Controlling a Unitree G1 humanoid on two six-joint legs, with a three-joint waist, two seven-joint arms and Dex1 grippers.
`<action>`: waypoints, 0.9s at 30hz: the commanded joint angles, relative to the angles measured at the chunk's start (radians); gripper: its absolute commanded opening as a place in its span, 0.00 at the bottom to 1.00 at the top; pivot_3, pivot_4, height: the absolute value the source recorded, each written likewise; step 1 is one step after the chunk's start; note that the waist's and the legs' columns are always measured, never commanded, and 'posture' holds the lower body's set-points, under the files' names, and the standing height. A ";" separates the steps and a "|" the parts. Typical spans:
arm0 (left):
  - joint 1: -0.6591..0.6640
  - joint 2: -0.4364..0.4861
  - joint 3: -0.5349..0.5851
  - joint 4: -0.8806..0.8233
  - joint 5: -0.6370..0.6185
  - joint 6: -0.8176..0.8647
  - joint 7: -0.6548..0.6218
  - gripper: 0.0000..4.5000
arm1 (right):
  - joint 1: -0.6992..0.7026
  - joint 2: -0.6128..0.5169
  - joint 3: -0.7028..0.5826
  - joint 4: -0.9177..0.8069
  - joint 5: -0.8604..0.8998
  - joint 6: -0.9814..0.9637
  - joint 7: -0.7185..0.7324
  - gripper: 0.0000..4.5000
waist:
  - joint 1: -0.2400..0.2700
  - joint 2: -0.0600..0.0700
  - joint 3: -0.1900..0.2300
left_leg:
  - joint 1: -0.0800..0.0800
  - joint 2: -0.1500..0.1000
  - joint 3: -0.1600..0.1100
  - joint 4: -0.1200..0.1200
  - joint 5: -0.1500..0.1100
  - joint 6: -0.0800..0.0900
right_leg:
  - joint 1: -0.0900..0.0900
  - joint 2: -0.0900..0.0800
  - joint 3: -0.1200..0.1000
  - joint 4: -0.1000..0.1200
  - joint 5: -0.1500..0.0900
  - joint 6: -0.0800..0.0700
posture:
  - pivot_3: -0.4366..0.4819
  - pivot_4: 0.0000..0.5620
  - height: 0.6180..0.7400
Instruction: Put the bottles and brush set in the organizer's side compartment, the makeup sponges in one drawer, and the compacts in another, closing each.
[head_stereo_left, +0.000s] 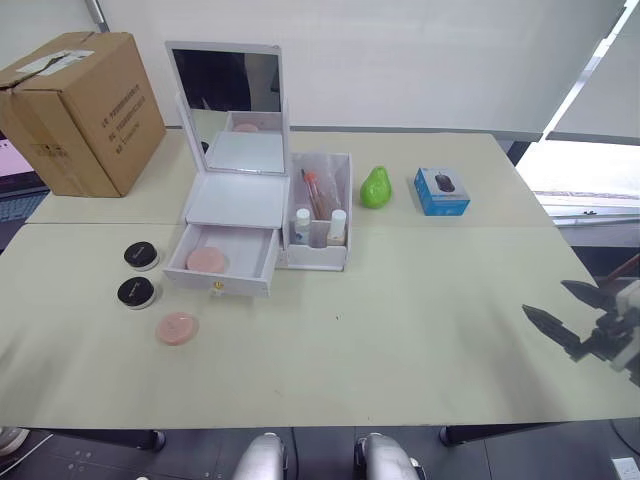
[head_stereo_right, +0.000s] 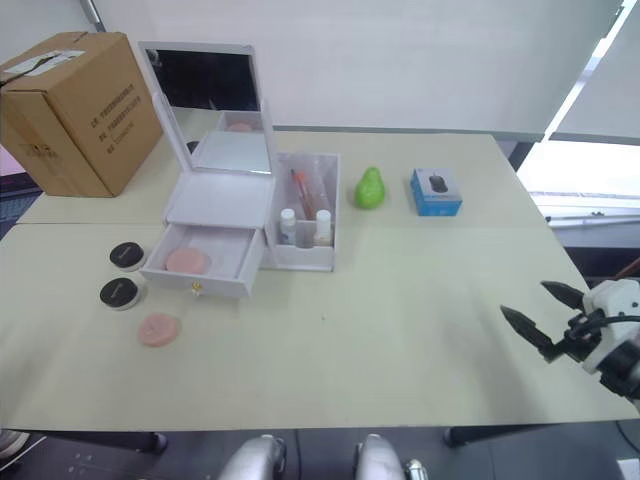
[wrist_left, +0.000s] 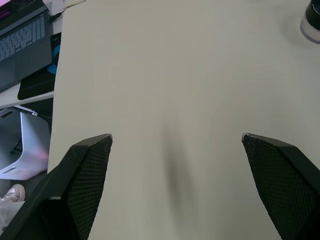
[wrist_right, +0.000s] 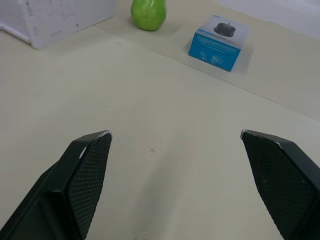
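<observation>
Placing the loose pink sponge (head_stereo_left: 177, 328) into the open drawer (head_stereo_left: 222, 260), beside the sponge (head_stereo_left: 207, 260) already inside, is judged the current step; a flat, centred pinch is advised. It lies near-left of the organizer (head_stereo_left: 240, 200). Being round, no long axis is presented. Left gripper (wrist_left: 175, 150) and right gripper (head_stereo_left: 570, 318) are spread wide, empty.

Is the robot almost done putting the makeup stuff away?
About halfway. The bottles and brush set already stand in the side compartment, and one sponge lies in the open drawer. Both grippers are empty. The other sponge and two compacts wait on the table.
</observation>
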 joint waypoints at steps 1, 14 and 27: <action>0.057 -0.049 0.080 -0.169 -0.062 0.058 0.012 0.99 | -0.059 -0.004 0.033 -0.095 0.031 0.040 -0.029 1.00 | -0.001 0.000 0.000 | 0.000 0.005 0.004 0.000 0.000 0.000 | 0.000 0.000 0.000 0.000 0.000 0.000 | 0.48 0.27 0.91; 0.369 -0.545 -0.004 -1.125 -0.199 0.393 0.258 0.99 | -0.569 0.143 0.443 -0.442 0.261 0.421 -0.176 1.00 | 0.002 -0.002 0.000 | -0.001 0.010 0.009 0.005 0.002 0.004 | 0.001 0.006 0.002 -0.001 0.000 -0.001 | 0.48 0.27 0.91; 0.094 -0.532 -0.350 -1.058 0.010 0.415 0.373 0.99 | -0.693 0.242 0.610 -0.467 0.225 0.430 -0.171 1.00 | 0.003 -0.003 -0.001 | -0.007 0.011 0.006 0.010 0.006 0.009 | 0.002 0.016 0.006 0.000 0.007 -0.002 | 0.48 0.27 0.91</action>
